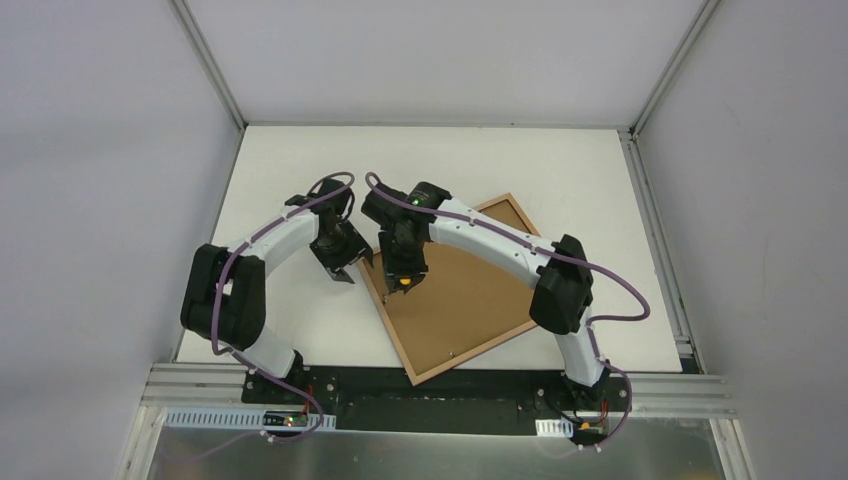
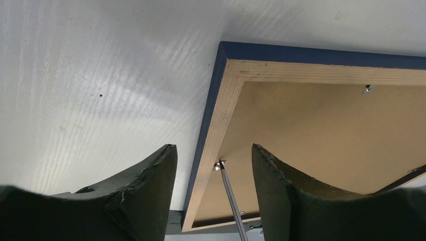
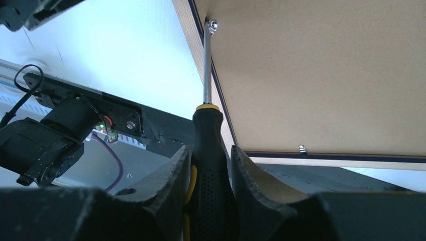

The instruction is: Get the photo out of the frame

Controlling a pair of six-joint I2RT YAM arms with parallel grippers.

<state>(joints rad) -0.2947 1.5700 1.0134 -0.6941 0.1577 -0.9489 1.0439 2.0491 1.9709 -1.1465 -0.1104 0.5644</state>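
Observation:
The frame (image 1: 470,357) lies face down on the white table, showing its brown backing board (image 1: 465,305); the photo is hidden under it. My right gripper (image 1: 404,278) is shut on a black-and-yellow screwdriver (image 3: 208,130). Its shaft (image 3: 206,65) reaches a small metal clip (image 3: 214,23) on the frame's left rim. My left gripper (image 1: 340,268) is open and empty just left of the frame. In the left wrist view its fingers (image 2: 150,191) straddle the blue-edged rim (image 2: 311,54), with the clip (image 2: 219,164) and screwdriver shaft (image 2: 231,196) between them.
Another metal clip (image 3: 302,148) sits on the frame's near rim, and one more on the far side (image 2: 368,89). The frame's near corner reaches the table's front edge by the black base rail (image 1: 420,398). White walls enclose the table.

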